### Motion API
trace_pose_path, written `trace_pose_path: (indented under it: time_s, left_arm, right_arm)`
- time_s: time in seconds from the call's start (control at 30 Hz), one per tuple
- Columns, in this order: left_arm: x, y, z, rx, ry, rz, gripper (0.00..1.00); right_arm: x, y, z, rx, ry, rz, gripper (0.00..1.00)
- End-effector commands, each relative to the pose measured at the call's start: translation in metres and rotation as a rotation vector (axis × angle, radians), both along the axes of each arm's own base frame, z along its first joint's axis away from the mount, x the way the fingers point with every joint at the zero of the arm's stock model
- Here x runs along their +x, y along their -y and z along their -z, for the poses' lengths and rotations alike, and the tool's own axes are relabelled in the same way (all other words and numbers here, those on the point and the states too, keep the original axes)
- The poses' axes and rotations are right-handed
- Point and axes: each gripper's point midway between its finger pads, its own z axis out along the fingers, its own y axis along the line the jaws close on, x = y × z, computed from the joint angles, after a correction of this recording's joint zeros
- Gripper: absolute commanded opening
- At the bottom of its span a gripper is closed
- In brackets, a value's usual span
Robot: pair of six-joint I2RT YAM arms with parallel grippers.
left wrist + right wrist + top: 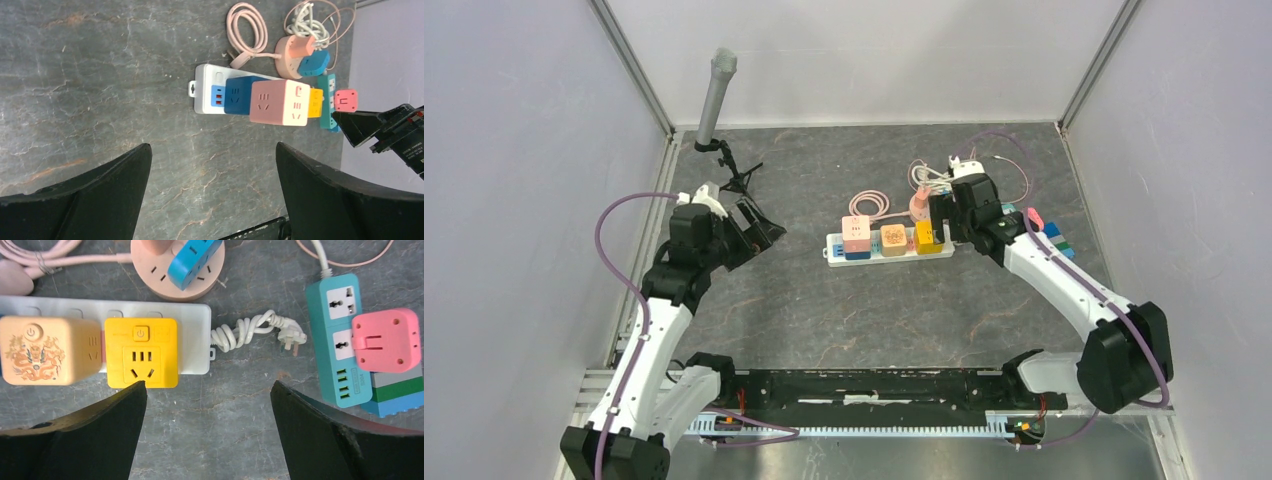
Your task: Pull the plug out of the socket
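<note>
Three cube plugs are sitting in a row on the white power strip [835, 251]: a pink and blue cube [856, 237], a beige cube [893, 239] and a yellow cube [928, 237] at the right end. Only the top view is showing both arms whole, and a grey microphone [717, 90] on a stand at the far left. The right wrist view is giving what the top view cannot: the button and socket holes on the yellow cube, a dragon drawing on the beige cube, a coiled white cable [250, 334] with its loose plug lying beside the strip, and a teal strip [334, 367] carrying a pink adapter [385, 340]. The left wrist view is looking along the white strip from its other end, so the yellow cube is mostly hiding behind its neighbour there. A round pink socket [150, 270] is being cut off by the upper edge of the right wrist view. How deep the cubes are sitting in the strip I cannot tell. The right gripper [207, 405] is hovering wide open just beside the yellow cube and holding nothing; one finger [90, 435] is showing close to the cube's lower edge, but contact is not clear. The left gripper [214, 155] is also standing wide open and empty, well apart from the strip.
</note>
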Motion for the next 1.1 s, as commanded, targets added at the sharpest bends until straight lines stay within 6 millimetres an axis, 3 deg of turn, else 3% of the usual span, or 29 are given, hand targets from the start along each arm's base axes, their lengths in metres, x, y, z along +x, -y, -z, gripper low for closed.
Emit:
trace_pose_path:
  time_s: [0.0,0.5,0.67,0.83,0.97,1.07]
  left_arm:
    - [0.001,-0.005,0.006,0.005,-0.019,-0.041,1.0]
    - [-0.006,-0.008,0.018,0.036,-0.036,-0.032,1.0]
    - [-0.006,-0.008,0.02,0.037,-0.038,-0.031,1.0]
    - [-0.005,-0.005,0.023,0.034,-0.055,-0.011,1.0]
    - [-0.004,0.006,0.018,0.01,-0.038,0.054,1.0]
    - [-0.005,0.019,0.008,-0.034,-0.001,0.128,1.0]
  right_arm:
    - [0.005,-0.006,0.008,-0.028,0.017,-0.012,0.98]
    - [0.017,-0.05,0.033,0.075,-0.006,-0.147,0.98]
    - [0.017,-0.052,0.03,0.106,0.02,-0.143,0.98]
    - [0.013,-0.046,0.059,0.055,-0.079,-0.106,0.98]
    - [0.009,-0.047,0.07,0.065,-0.11,-0.098,0.9]
    - [0.005,-0.053,0.069,0.103,-0.102,-0.113,0.77]
